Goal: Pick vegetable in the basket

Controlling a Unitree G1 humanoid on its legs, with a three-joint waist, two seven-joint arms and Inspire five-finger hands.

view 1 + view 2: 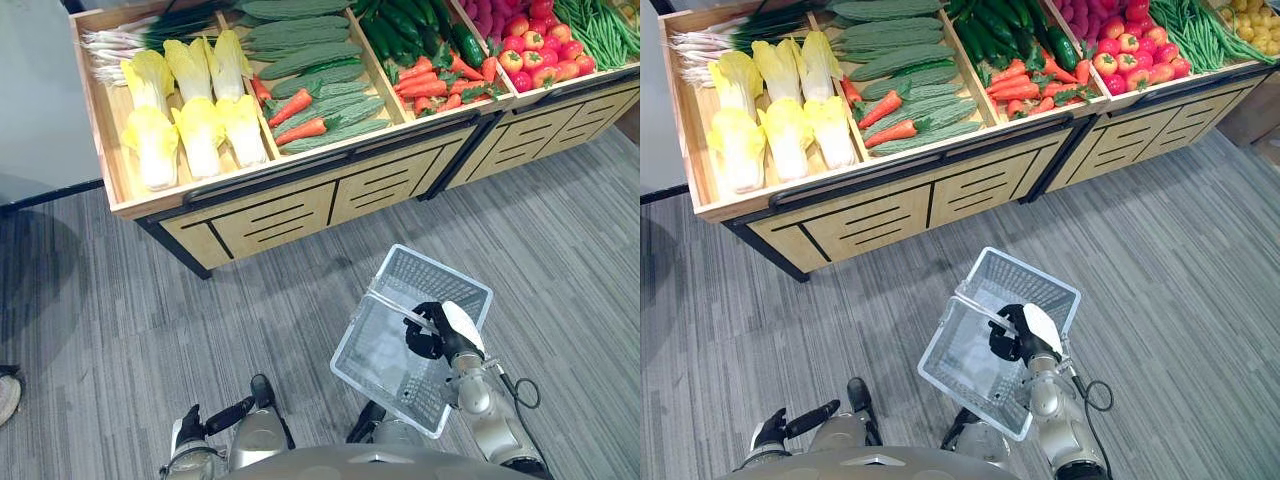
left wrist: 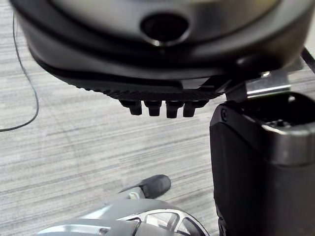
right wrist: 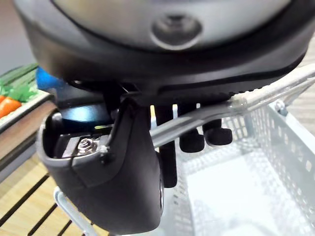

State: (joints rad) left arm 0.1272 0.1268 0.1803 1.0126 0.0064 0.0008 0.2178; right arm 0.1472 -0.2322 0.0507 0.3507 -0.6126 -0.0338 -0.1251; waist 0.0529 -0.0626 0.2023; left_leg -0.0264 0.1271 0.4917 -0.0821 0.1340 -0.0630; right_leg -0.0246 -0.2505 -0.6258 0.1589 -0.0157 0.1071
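My right hand (image 1: 442, 330) is shut on the metal handle (image 3: 261, 93) of a pale mesh basket (image 1: 440, 277), holding it tilted above the floor in front of the stand. Nothing lies in the basket (image 1: 970, 375). The wooden vegetable stand (image 1: 300, 205) stands beyond it. It holds yellow-white cabbages (image 1: 200, 130), carrots (image 1: 295, 105) among cucumbers (image 1: 310, 60), dark green peppers (image 1: 410, 30), more carrots (image 1: 430, 85), red tomatoes (image 1: 540, 55) and green beans (image 1: 600, 30). My left hand (image 1: 190, 432) hangs low at the lower left, open and holding nothing, its fingers (image 2: 162, 108) straight.
Spring onions (image 1: 130, 40) lie at the stand's far left corner. A grey panel (image 1: 40, 90) stands left of the stand. Grey striped floor (image 1: 120, 320) spreads between me and the stand. A shoe tip (image 1: 6, 396) shows at the left edge.
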